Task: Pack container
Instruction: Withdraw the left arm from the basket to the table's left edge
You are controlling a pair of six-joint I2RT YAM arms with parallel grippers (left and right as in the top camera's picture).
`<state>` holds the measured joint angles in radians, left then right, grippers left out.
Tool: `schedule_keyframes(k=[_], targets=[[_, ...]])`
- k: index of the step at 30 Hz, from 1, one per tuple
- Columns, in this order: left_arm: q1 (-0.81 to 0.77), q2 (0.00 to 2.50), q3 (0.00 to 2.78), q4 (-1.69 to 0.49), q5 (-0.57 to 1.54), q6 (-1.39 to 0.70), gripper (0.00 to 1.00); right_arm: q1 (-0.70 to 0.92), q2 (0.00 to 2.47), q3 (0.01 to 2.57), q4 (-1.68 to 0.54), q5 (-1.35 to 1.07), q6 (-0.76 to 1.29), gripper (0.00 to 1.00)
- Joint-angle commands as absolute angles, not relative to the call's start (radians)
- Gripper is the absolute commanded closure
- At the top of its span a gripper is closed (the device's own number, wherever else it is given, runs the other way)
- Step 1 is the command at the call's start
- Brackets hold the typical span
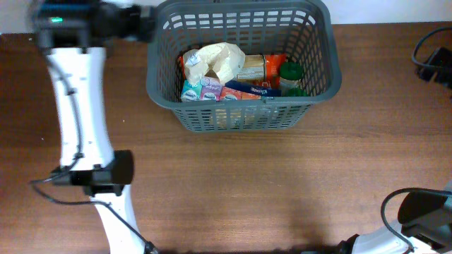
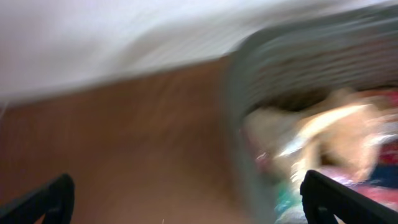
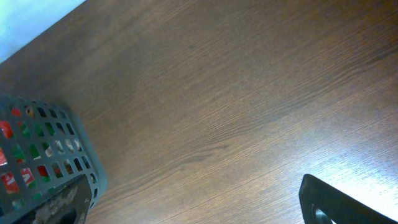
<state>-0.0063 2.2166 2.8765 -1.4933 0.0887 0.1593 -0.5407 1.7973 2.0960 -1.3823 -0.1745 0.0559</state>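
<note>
I see the container, a dark grey slotted basket, standing on the bench towards its far edge, roughly midway across, and it is already well filled: a cream bag lies on top at the left, an orange packet shows just behind it against the left wall, two green lids sit at the right end, a blue packet lies along the near wall, and pale blue cartons are tucked into the near left corner. My left arm runs up the left side of the bench, and its dark wrist ends beside the container's far left corner, close to the rim. My left tool is spread wide, its two dark fingertips standing at opposite edges of the wrist view with nothing gripped between them (that view is badly smeared, so beyond the grey rim and pale shapes inside I cannot pick out details). Below it I see bare bench on the left and the container's rim and wall on the right. Of my right tool both dark fingers show, in the lower left and lower right corners of its wrist view, so I can tell it stands wide open; it is over bare bench, well apart from the container, whose corner appears at the lower left there. A black cable lies at the bench's far right
</note>
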Motion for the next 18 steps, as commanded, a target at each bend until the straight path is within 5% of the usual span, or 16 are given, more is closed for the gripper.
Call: schedule_keyframes(k=[1, 18], targets=[[0.099, 2.21, 2.848, -1.583, 0.084, 0.097, 0.01, -0.545, 1.79, 2.096, -1.38, -0.162, 0.061, 0.01], [0.304, 2.21, 2.764, -1.621, 0.081, 0.098, 0.01, -0.539, 1.794, 2.096, -1.38, -0.162, 0.061, 0.01]])
